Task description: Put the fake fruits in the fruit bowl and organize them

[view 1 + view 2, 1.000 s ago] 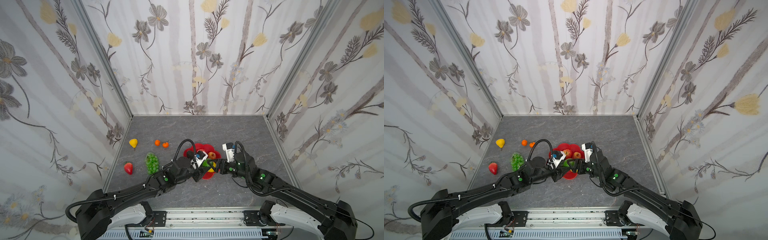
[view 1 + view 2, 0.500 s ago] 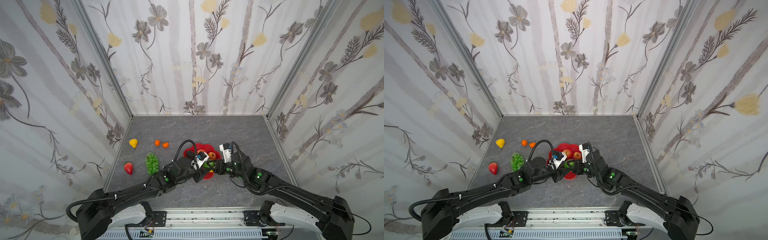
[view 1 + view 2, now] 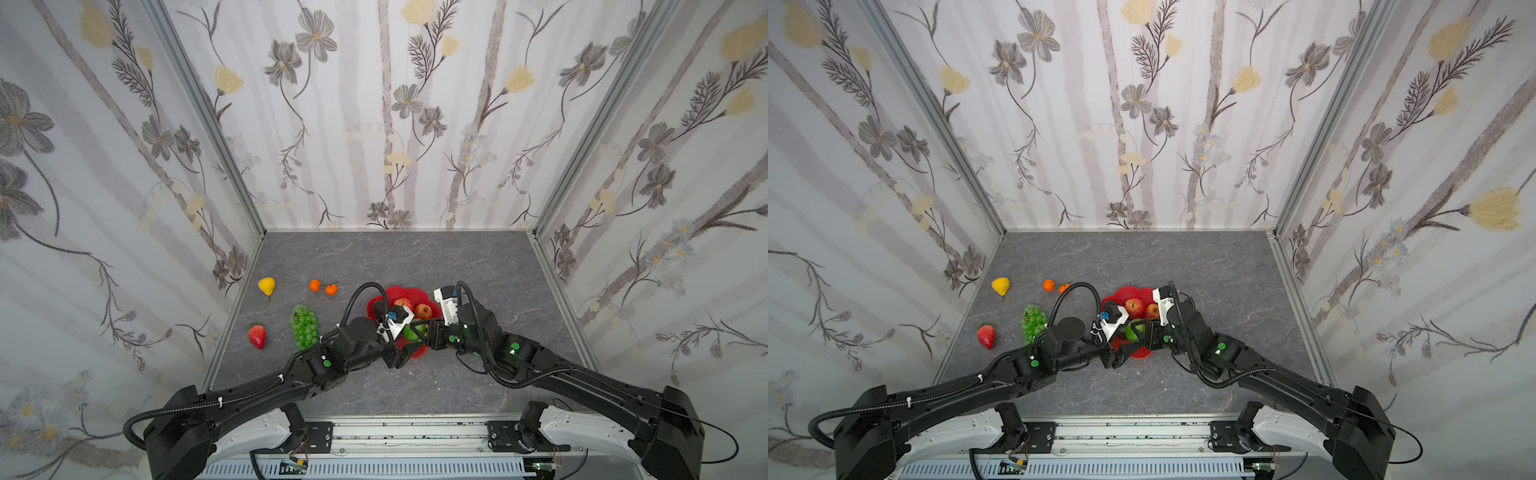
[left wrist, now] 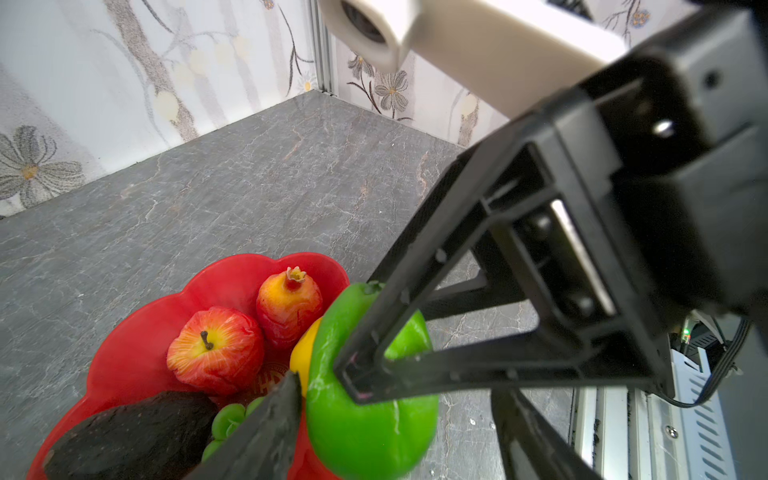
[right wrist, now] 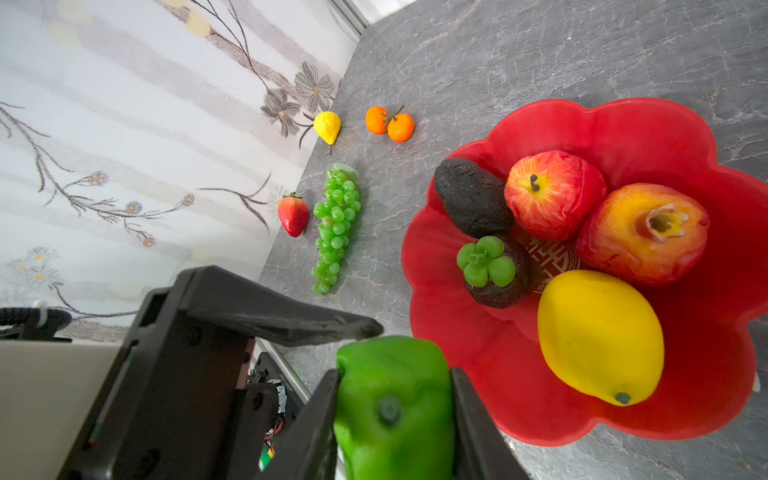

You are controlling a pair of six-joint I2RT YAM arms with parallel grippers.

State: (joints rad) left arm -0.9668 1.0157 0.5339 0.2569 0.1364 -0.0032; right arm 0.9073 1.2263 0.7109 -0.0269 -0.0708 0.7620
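Glossy green fruit [image 5: 390,432] clamped in right claw [image 5: 395,372], held well above the red, petal-edged fruit bowl [image 5: 623,124]. Left claw [image 4: 395,399] spread wide. Bowl contents: avocado [image 5: 469,199], apple [image 5: 552,195], pomegranate [image 5: 644,232], lemon [image 5: 598,336], mangosteen [image 5: 494,270].

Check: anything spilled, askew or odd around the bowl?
Nothing spilled or damaged. One oddity: both pincers meet on the glossy green plastic fruit well above the red flower-shaped bowl; the right pincer grips it, the left pincer stands open around it.
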